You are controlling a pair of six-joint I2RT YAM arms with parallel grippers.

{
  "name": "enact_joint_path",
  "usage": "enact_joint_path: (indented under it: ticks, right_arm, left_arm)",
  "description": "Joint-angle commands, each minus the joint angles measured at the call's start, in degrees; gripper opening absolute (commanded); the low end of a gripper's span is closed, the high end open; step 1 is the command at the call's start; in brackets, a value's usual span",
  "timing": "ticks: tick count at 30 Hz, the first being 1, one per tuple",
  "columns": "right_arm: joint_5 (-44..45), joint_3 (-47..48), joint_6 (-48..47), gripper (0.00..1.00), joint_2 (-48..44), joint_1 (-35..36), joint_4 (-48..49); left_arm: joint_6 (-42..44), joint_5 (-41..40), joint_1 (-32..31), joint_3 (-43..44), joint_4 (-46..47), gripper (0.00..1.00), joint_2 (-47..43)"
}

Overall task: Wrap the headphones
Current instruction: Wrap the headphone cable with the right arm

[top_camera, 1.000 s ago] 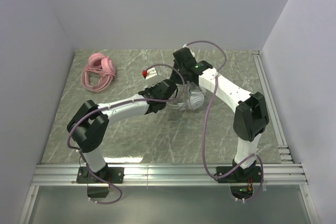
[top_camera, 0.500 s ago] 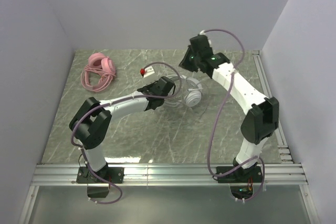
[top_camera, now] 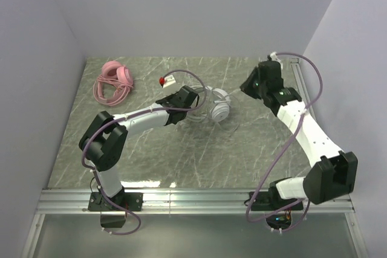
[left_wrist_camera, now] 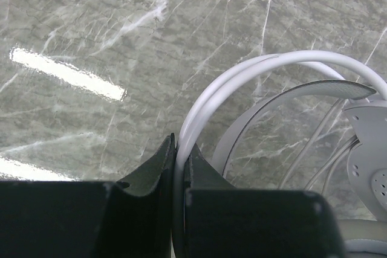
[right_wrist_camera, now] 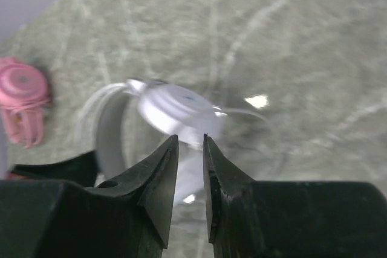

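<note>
At the far left corner of the grey-green marbled counter (top_camera: 151, 149) lie the pink headphones (top_camera: 112, 83), all one pink, their cable gathered in loops beside the ear cups; the bundle's long axis slants from the cups at the far right down to the loops at the near left; the right wrist view shows them only as a pink blur at its left edge (right_wrist_camera: 21, 98). Nearer the middle, a small white piece with a red end (top_camera: 166, 80) is part of the left arm, at its wrist. The left claw (top_camera: 192, 101) reaches to the right and is clamped narrow on the white headphones (top_camera: 216, 108); in the left wrist view its fingers (left_wrist_camera: 180, 149) pinch the smooth white headband (left_wrist_camera: 242, 70), which arches up and away to the right toward a pale grey ear cup (left_wrist_camera: 369, 143), with a thinner grey inner band under it and fine cable strands beside the cup. The headset sits mid-counter, its long axis running roughly left to right, band end toward the left claw, round cups toward the right; whether it rests fully flat cannot be told. Well apart to the right, the right claw (top_camera: 247, 87) hangs above the far right of the counter, pointing left at the headset; its fingers (right_wrist_camera: 190, 140) stand a narrow gap apart with nothing between them, and the white headset beyond them is blurred (right_wrist_camera: 172, 104).
</note>
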Motion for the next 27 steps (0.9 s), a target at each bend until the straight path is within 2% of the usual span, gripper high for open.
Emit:
enact_joint_path:
  ticks: [1, 5, 9, 17, 27]
  right_arm:
    - [-2.6, -4.6, -3.4, 0.31, -4.7, -3.6, 4.2]
    - [-6.3, -9.9, -5.4, 0.37, -5.7, -5.8, 5.3]
    - [-14.1, -17.5, -7.4, 0.45, -7.1, -8.0, 13.3]
    - [-18.3, -18.4, -16.1, 0.45, -3.8, -8.2, 19.7]
    - [-17.2, -16.8, -18.5, 0.49, -0.8, -8.2, 20.4]
  left_arm:
    - [-1.0, 0.8, 0.6, 3.3, 5.0, 0.0, -2.7]
    - [-0.9, 1.7, 0.9, 3.2, 4.5, 0.0, -3.7]
    - [-0.6, 2.7, 1.0, 3.0, 4.2, 0.0, -4.8]
    - [0.5, 5.0, 1.0, 2.5, 2.8, 0.0, -7.8]
    - [1.1, 7.0, 1.0, 2.1, 1.9, 0.0, -9.4]
